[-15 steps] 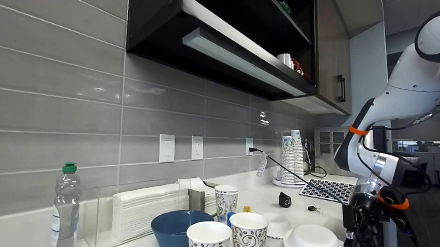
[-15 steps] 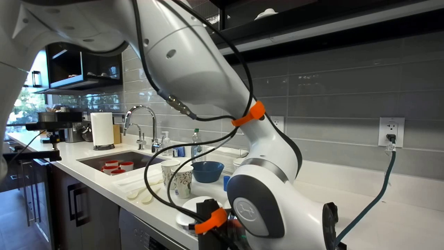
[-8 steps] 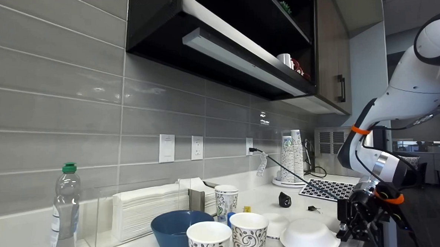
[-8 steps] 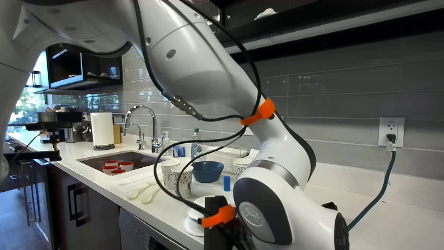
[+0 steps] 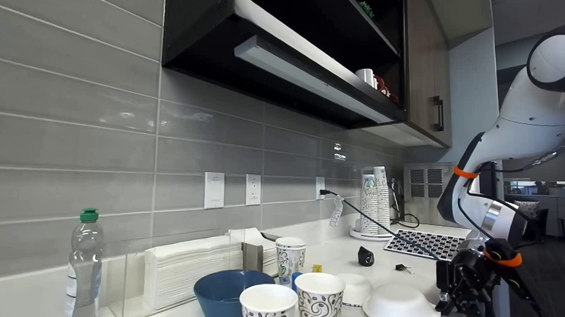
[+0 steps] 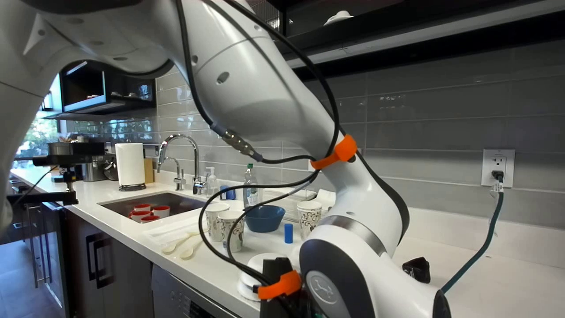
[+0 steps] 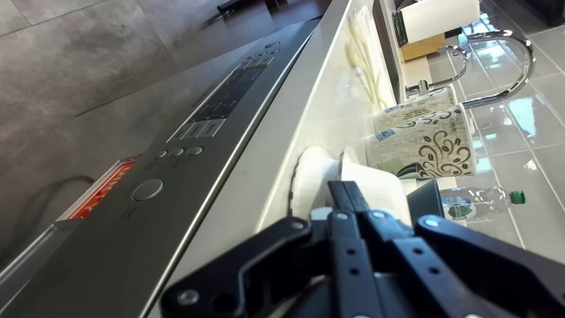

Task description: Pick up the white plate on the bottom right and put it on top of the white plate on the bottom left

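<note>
From an exterior view, the upside-down round white plate (image 5: 399,302) sits flatter than a second ago. In the wrist view it's over the second white plate (image 7: 311,180), near the front edge of the pale surface (image 7: 333,112), the black metal hand (image 7: 347,194) seemingly clamped on the upper rim; release looks next.

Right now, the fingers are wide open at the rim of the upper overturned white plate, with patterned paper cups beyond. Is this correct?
The fingers are not wide open: the wrist view shows them closed, at the rim of the upper overturned white plate, with patterned paper cups beyond.
</note>
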Controlling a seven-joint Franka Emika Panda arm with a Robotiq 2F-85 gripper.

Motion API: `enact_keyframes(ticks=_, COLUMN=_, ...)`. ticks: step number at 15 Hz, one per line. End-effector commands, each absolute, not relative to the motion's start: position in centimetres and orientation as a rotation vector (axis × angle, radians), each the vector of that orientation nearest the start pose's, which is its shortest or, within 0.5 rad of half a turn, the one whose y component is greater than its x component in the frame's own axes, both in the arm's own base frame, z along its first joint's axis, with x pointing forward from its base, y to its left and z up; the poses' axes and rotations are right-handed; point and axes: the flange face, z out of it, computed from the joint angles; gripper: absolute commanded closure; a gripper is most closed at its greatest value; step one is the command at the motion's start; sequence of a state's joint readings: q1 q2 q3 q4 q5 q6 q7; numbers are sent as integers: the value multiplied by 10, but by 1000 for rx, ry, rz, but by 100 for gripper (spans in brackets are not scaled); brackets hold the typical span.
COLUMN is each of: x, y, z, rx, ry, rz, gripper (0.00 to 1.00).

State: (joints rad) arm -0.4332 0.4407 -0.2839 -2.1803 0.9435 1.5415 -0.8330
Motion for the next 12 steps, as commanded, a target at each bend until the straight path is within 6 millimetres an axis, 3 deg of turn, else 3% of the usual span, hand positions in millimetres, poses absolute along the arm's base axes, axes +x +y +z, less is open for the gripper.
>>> enact_keyframes(ticks=1, x=402, y=-243, z=182, rx=-1882, ry=476, rz=175, gripper=100)
enact_keyframes(ticks=3, x=401, y=-244, z=182, rx=-1881, ry=475, rz=176, gripper=100)
enact_keyframes(ticks=4, x=400, y=-244, z=184, rx=-1865, ry=473, rz=178, gripper=74)
enact_keyframes(ticks=6, x=398, y=-244, z=191, rx=-1878, ry=472, rz=152, gripper=67)
enact_keyframes(ticks=12, x=390, y=-252, z=227, rx=-1944, ry=471, rz=51, gripper=24)
